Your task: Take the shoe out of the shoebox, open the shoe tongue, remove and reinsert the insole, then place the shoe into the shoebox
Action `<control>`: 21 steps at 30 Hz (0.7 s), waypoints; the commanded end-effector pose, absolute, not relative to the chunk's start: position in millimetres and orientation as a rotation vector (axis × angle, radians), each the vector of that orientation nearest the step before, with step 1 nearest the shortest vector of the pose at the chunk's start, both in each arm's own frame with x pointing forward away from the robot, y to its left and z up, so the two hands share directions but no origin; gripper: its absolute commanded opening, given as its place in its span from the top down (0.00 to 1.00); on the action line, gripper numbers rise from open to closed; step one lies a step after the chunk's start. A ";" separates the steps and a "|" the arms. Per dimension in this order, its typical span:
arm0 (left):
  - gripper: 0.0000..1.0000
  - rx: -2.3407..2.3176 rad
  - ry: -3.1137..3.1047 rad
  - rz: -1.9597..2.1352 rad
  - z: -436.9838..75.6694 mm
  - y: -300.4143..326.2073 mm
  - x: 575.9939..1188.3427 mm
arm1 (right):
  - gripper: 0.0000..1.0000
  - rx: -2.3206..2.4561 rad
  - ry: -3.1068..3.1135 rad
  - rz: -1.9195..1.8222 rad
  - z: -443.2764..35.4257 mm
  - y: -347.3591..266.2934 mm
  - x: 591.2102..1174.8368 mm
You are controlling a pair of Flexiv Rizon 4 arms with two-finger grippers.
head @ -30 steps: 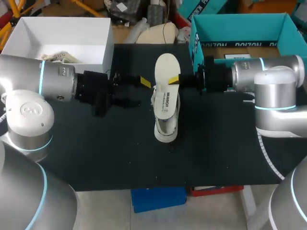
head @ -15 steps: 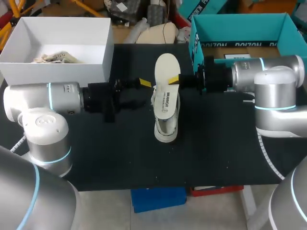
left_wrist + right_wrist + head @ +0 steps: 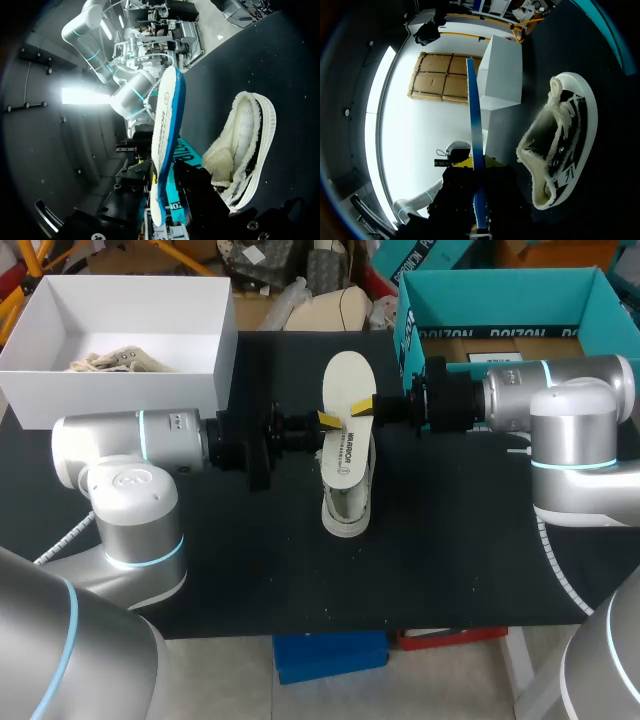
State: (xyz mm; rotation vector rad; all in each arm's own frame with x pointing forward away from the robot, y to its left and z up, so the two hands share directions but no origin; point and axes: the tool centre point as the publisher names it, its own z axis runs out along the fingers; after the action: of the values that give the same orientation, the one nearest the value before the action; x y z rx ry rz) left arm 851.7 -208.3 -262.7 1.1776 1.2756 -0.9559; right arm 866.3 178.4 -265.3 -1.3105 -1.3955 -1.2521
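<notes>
A white insole (image 3: 347, 390) with a blue underside hangs flat over the pale fleece-lined shoe (image 3: 345, 502), which lies on the black table. My right gripper (image 3: 364, 407) comes in from the right and is shut on the insole's right edge. From the other side, my left gripper (image 3: 326, 419) is closing on its left edge. In the left wrist view the insole (image 3: 167, 125) runs edge-on out of the gripper, with the shoe (image 3: 245, 145) beside it. The right wrist view shows the insole (image 3: 475, 125) the same way, next to the shoe (image 3: 555, 150). The teal shoebox (image 3: 500, 282) stands at the back right.
A white box (image 3: 120, 380) holding crumpled paper stands at the back left, close behind my left arm. The black table mat (image 3: 300, 580) stretches toward the front edge.
My left arm has swung right, up to the insole's left edge, and its fingers are closing from wide open. The right arm, insole and shoe have stayed put.
</notes>
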 end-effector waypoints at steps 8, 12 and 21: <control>0.99 1.186 1.273 -0.965 -265.1 -222.0 859.7 | 1.00 -1.313 -1.395 -1.253 -265.2 179.5 866.1; 1.00 1.193 1.269 -0.966 -264.7 -223.4 859.7 | 1.00 -1.313 -1.395 -1.253 -265.2 179.5 866.1; 1.00 1.266 1.390 -0.899 -264.0 -215.3 845.7 | 0.00 -1.400 -1.434 -1.257 -259.8 168.6 862.8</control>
State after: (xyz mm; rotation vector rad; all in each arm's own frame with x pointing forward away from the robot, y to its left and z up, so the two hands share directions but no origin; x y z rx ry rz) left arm 855.0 -218.7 -271.1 1.2474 1.3132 -0.9210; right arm 871.8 172.3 -268.3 -1.3494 -1.4113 -1.2590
